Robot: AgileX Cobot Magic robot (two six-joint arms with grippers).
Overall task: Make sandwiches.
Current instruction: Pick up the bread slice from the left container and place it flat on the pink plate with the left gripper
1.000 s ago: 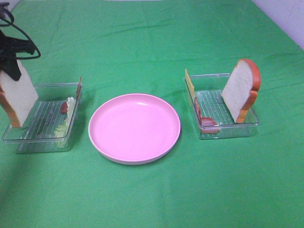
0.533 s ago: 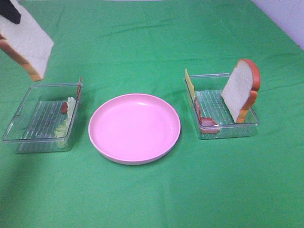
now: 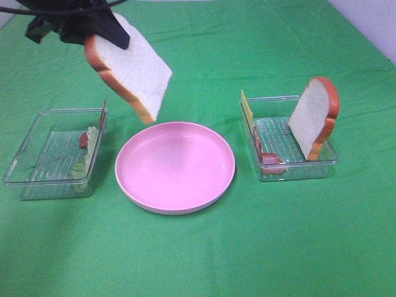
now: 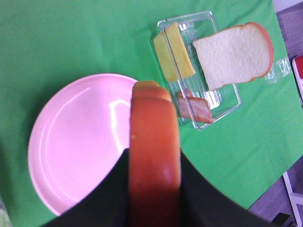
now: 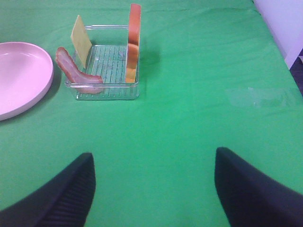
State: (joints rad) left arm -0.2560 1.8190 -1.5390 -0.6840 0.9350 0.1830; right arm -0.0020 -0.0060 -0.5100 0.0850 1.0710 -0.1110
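My left gripper (image 3: 110,30) is shut on a white bread slice (image 3: 133,69) with an orange-brown crust. It holds the slice tilted in the air above the far-left rim of the round pink plate (image 3: 175,164). In the left wrist view the crust (image 4: 154,151) sits clamped between the black fingers, over the plate (image 4: 75,142). A second bread slice (image 3: 315,117) stands upright in the right tray (image 3: 297,172), with yellow cheese (image 3: 247,108) and bacon (image 3: 270,158). My right gripper (image 5: 151,189) is open and empty, high over the cloth and well short of that tray (image 5: 104,92).
The left clear tray (image 3: 37,182) holds pale lettuce (image 3: 86,158) and a piece of bacon (image 3: 83,140) against its right wall. Green cloth covers the table. A white wall edge (image 3: 371,25) borders the far right.
The left gripper has lifted the bread slice out of the left tray, up and then rightward to above the plate's far-left rim. The right gripper has not moved.
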